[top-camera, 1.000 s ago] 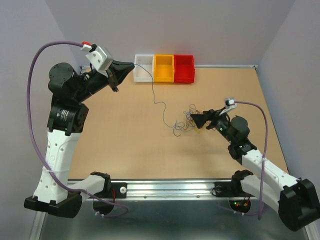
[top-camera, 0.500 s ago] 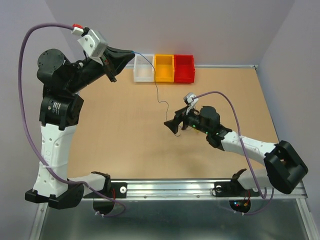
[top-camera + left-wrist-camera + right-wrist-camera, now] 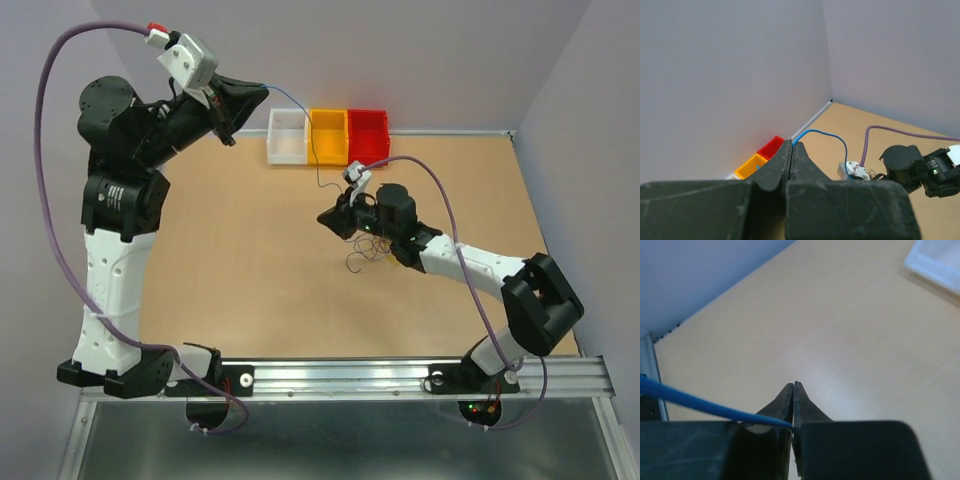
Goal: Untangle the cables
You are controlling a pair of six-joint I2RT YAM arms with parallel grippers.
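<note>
The cables [image 3: 363, 257] lie as a small tangle of thin loopy wires on the table, partly under my right forearm. One blue wire [image 3: 310, 150] has been drawn out of the tangle. It arcs from my left gripper [image 3: 264, 91], held high near the back wall, down to my right gripper [image 3: 322, 216] just left of the tangle. In the left wrist view the left gripper [image 3: 791, 145] is shut, with the blue wire [image 3: 832, 136] leaving its tips. In the right wrist view the right gripper [image 3: 793, 386] is shut on the blue wire [image 3: 690, 399] near the base of its jaws.
A white bin [image 3: 288, 137], a yellow bin [image 3: 328, 137] and a red bin [image 3: 367, 137] stand in a row at the back wall. My left arm's thick lavender cable [image 3: 45, 200] loops beside the left wall. A metal rail [image 3: 350, 378] runs along the near edge.
My right arm has swung left over the tangle, and its gripper, open before, has shut on the blue wire. My left gripper has risen and pulled back with the wire.
</note>
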